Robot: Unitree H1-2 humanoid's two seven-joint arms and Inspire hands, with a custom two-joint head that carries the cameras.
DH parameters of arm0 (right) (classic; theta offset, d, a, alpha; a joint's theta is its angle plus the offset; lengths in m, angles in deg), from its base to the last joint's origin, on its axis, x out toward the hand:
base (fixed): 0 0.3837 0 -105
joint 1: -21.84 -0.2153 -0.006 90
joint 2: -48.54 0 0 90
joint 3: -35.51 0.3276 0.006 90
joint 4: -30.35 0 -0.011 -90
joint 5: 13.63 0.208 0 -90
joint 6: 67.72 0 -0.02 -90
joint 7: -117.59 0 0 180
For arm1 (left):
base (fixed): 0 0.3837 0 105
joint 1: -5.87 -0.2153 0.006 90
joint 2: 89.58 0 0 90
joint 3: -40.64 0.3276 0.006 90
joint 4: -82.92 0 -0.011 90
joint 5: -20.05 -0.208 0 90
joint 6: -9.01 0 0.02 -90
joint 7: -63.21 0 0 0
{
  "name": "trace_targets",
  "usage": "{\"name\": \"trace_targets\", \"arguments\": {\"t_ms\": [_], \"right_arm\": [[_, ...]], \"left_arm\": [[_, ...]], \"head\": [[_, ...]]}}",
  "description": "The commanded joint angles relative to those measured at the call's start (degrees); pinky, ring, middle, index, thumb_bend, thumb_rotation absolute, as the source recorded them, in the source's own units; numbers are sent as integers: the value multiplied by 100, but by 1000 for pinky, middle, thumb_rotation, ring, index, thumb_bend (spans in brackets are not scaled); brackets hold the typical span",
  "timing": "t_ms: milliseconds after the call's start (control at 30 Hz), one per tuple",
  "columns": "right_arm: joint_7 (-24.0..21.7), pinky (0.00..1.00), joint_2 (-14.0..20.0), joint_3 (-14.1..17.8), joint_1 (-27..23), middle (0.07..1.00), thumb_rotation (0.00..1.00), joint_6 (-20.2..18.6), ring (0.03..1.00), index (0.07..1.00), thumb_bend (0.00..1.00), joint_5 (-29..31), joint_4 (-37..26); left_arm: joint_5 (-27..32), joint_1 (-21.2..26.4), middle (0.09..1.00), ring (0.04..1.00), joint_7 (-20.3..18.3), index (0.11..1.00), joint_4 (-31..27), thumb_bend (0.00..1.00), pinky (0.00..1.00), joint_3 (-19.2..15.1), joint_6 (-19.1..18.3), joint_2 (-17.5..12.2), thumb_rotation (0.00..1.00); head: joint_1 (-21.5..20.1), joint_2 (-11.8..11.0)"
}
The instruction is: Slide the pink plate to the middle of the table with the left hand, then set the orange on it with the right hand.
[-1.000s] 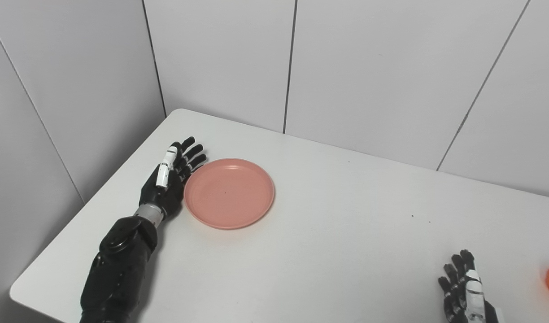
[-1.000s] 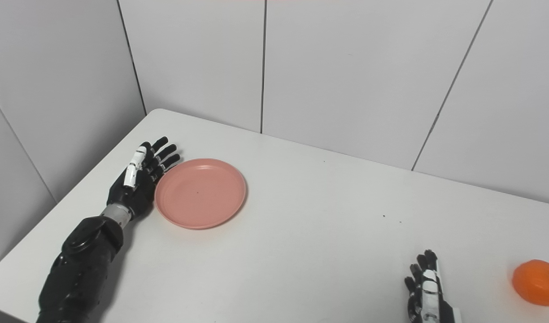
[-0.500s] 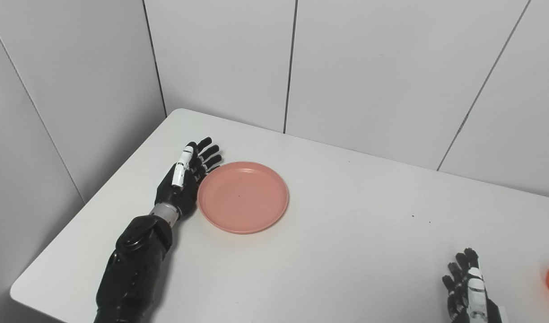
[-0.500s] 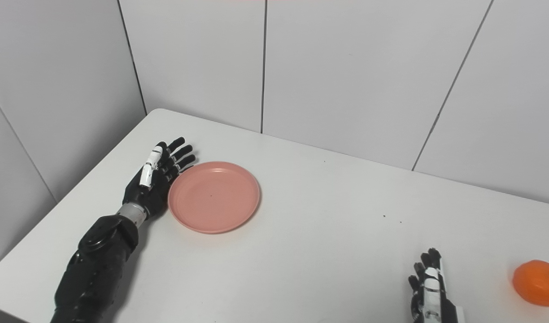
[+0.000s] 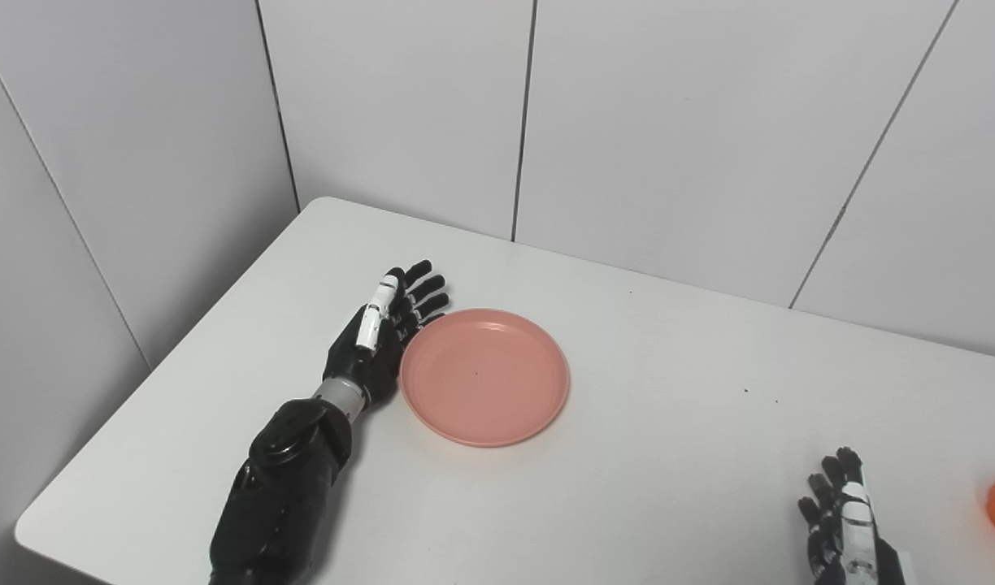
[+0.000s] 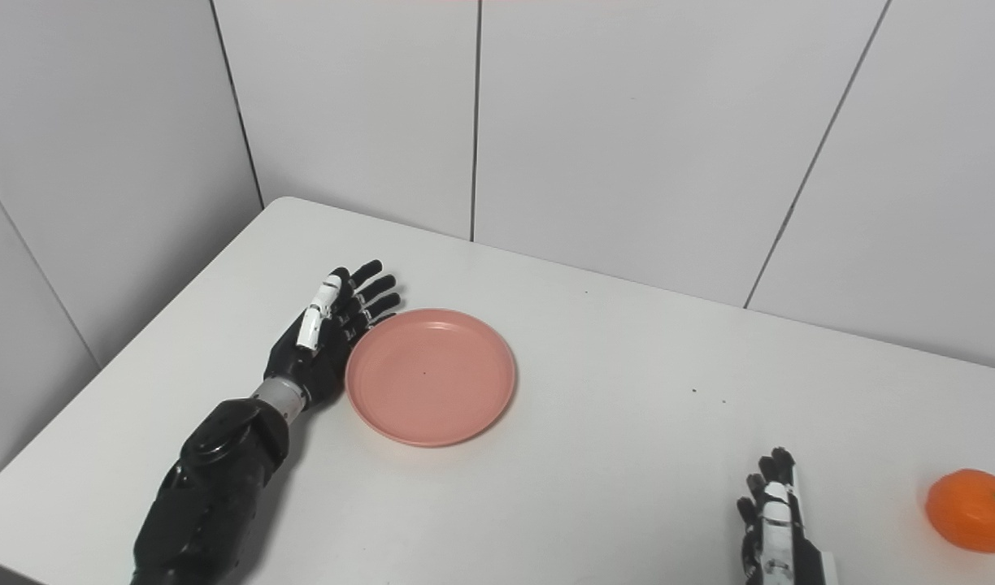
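On the white table (image 5: 668,422), left of its middle, the pink plate (image 5: 484,376) is seen lying flat and empty. Over the last second it has been carried rightward and a little toward the near edge, away from the left corner. The left hand (image 5: 380,341) is pressed edge-on against the plate's left rim, fingers straight and spread, nothing grasped; it has travelled along with the plate, so the push is judged to be under way. Some distance to the table's middle is judged to remain, so the slide is not yet finished. The orange (image 6: 971,511) is set near the right edge, well apart from the plate, and has not been moved. The right hand (image 6: 778,528) is held low at the near edge, beside the orange but not touching it, fingers extended and empty; its place has hardly changed, and it is judged to be waiting for its turn. No brands, labels or writing can be made out on the plate, orange, hands or the wall panels (image 5: 676,122).
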Motion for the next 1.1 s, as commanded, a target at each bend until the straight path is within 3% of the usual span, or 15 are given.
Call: {"name": "trace_targets", "arguments": {"t_ms": [0, 467, 1067], "right_arm": [[14, 1000, -71, -23, -106, 1000, 1000, 52, 1000, 1000, 179, -43, -107], [19, 1000, -182, -60, -106, 1000, 1000, 101, 1000, 1000, 199, -160, -73], [113, 1000, -300, -245, -88, 1000, 1000, 109, 1000, 1000, 218, -610, -145]], "left_arm": [[-62, -6, 905, 901, 14, 887, -70, 337, 890, 76, -150, 46, 1000], [-84, -62, 929, 928, -6, 911, -151, 349, 926, 306, -185, 413, 1000], [-345, -332, 920, 915, 261, 908, -844, 342, 916, 682, -521, 983, 1000]], "head": [[-34, 22], [-286, 240], [-759, 518]]}}
